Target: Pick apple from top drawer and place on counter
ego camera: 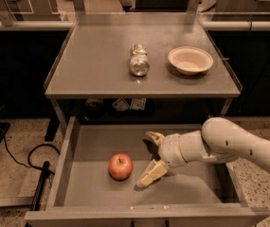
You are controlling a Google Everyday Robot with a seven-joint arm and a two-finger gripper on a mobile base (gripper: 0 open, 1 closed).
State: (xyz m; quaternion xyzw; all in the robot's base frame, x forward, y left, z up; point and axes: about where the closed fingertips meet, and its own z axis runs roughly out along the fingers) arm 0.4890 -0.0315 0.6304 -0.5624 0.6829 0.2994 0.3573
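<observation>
Now the claw [146,159] gapes open in the top drawer [63,161], with the apple [120,166] just beside it. The fruit looks firm, smooth and roll-prone, so pinch across its middle.

The apple [120,166] sits on the bottom of the pulled-out top drawer [191,188]. The tool [151,157] hovers just beside it, fingers spread, not touching. On the desk [96,56] lie a silver can [139,61] and a bowl [190,59].
</observation>
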